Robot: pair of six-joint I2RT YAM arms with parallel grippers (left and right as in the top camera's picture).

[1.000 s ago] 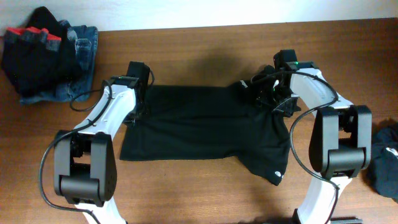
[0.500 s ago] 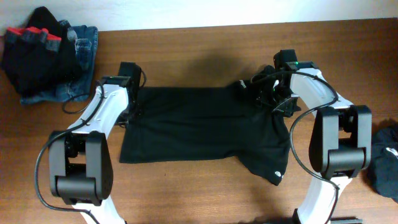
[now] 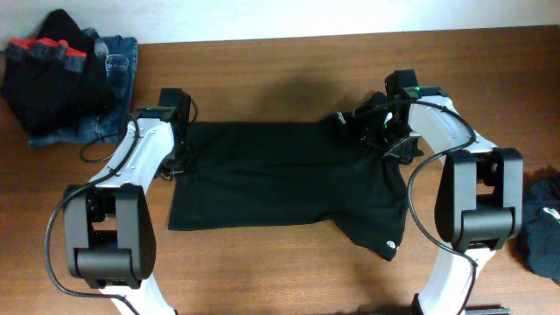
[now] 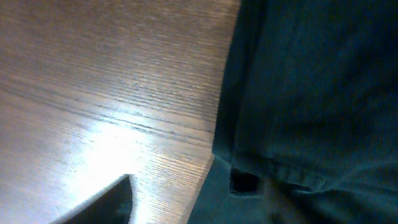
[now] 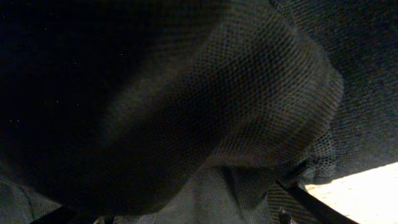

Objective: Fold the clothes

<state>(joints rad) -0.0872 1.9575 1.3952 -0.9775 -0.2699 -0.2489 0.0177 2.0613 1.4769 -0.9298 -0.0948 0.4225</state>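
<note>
- Wooden table (image 3: 262,280); black top (image 3: 280,179) lies spread mid-table between the arms.
- Left gripper (image 3: 181,157) at its left edge, right gripper (image 3: 378,138) over bunched fabric; both open, neither holding it.
- Soft, limp, light: probably best pinched at hem corners or shoulders.

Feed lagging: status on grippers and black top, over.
Black top spread out. Left gripper at its edge, opening. Right gripper in bunched fabric, open. Clothes pile well aside.

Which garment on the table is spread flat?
The plain black fabric top in the middle. The black-red-and-denim heap at far left and the dark bundle at right edge are bunched.
</note>
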